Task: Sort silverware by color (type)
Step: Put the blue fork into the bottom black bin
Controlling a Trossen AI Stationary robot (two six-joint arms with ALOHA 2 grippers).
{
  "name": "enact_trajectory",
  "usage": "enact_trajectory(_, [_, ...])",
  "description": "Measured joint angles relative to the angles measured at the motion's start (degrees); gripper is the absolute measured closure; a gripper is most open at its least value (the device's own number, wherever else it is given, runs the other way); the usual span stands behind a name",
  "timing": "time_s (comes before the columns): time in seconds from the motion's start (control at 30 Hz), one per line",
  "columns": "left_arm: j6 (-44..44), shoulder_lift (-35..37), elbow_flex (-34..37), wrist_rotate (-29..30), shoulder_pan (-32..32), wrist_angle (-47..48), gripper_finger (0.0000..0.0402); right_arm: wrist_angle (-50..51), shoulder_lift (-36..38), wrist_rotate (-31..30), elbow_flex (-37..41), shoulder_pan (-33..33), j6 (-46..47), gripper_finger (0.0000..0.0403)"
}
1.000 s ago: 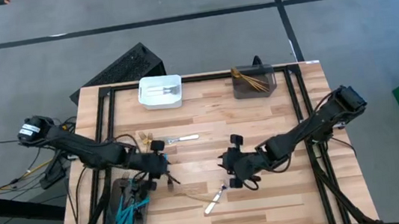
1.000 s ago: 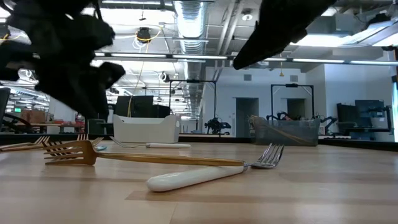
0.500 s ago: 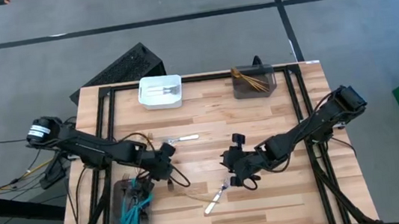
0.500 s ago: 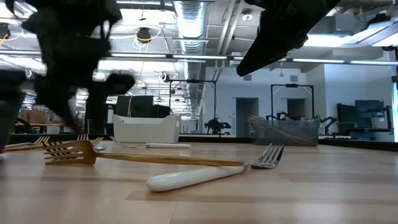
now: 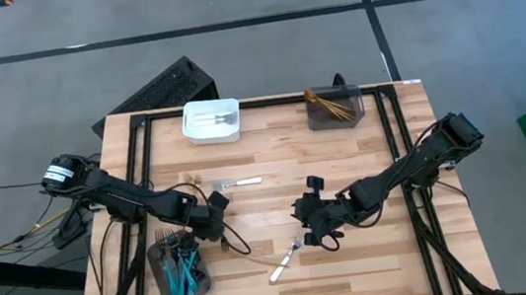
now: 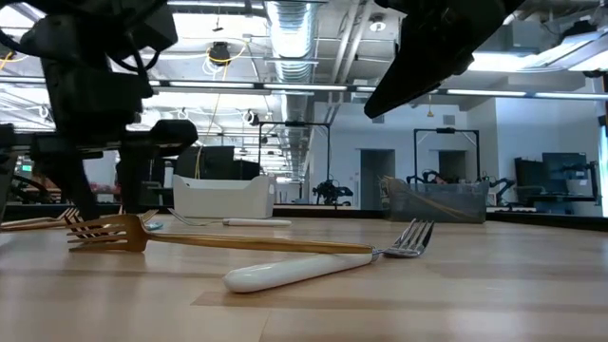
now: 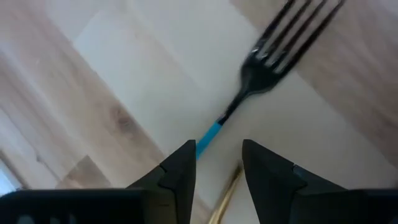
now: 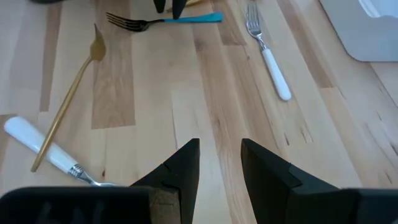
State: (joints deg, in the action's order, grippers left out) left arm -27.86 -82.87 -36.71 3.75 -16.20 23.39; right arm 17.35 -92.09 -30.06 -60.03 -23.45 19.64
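Silverware is scattered mid-tabletop: your left tool (image 7: 216,177) hovers with fingers parted and empty directly over a blue-handled fork (image 7: 267,68), which lies flat on the wood. Lower centre of the high view, a gold fork (image 6: 218,239) crosses a white-handled fork (image 6: 313,266). Your right tool (image 8: 219,171), fingers apart and holding nothing, sits right of centre. More blue pieces fill the dark bin (image 5: 164,283) at lower left.

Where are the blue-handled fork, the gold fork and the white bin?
Blue-handled fork (image 7: 261,71), left wrist view, on its dark neck below the tines.
Gold fork (image 6: 237,242), low view, mid-handle.
White bin (image 5: 213,133), high view, on its near rim.
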Motion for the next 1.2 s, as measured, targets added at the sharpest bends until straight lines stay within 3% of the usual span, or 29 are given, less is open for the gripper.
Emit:
enact_trajectory(0.2, [0.80,0.00,0.00,-1.70,-3.77,0.71,0.0283,-0.01,0.00,0.02,0.00,-0.04,0.48,0.0260])
enact_trajectory(0.4, [6.92,-0.02,-1.73,-2.45,-9.60,5.68,0.0283,-0.03,-0.02,0.01,0.00,0.17,0.46,0.0260])
enact_trajectory(0.7, [6.52,0.02,-7.87,3.81,-15.71,7.73,0.0283,-0.34,-0.02,0.02,0.00,0.73,0.48,0.0260])
enact_trajectory(0.93, [-4.00,-0.96,-7.78,10.82,-12.08,6.80,0.0283,-0.20,-0.02,0.02,0.00,0.66,0.46,0.0261])
enact_trajectory(1.2, [-12.95,-5.18,-7.78,4.76,-3.78,4.83,0.0283,0.20,-0.04,0.07,0.02,0.66,1.45,0.0275])
